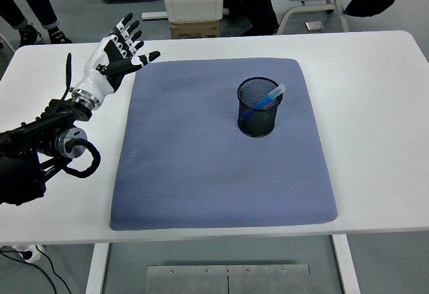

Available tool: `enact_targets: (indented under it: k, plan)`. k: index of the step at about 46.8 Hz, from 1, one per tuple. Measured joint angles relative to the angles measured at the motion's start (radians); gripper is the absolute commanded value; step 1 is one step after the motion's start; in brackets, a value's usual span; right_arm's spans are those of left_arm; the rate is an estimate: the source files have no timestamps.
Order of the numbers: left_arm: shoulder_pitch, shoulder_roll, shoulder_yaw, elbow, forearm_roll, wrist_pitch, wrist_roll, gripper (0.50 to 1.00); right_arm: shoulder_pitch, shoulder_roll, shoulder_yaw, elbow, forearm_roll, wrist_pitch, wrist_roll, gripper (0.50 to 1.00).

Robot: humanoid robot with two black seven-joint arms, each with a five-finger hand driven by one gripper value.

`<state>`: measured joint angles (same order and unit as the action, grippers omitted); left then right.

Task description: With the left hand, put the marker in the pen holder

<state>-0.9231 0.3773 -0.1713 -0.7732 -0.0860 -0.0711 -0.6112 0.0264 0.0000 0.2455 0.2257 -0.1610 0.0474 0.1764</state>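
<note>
We see the blue marker leaning inside the black pen holder. Our left hand is far left of the pen holder, fingers spread, holding nothing. A bump could tip the pen holder.

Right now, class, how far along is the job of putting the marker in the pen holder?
Done: the blue marker stands tilted inside the black mesh pen holder on the blue mat. In hand: nothing; the left hand is open, off the mat's left edge. Nothing appears left.
</note>
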Motion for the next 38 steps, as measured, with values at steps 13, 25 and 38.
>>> enact_targets:
  k: [13,25,38]
  plan:
    - [0.071,0.056,-0.138,0.0,-0.092,-0.08,0.0,1.0,0.0,0.0,-0.001,0.0,0.0,0.0,0.0,1.0]
    - [0.127,0.064,-0.194,0.0,-0.154,-0.078,0.017,1.0,0.003,0.0,0.0,0.0,-0.001,0.0,0.0,1.0]
    - [0.167,0.081,-0.196,0.0,-0.155,-0.079,0.017,1.0,-0.014,0.0,-0.006,0.013,-0.005,0.009,-0.004,1.0]
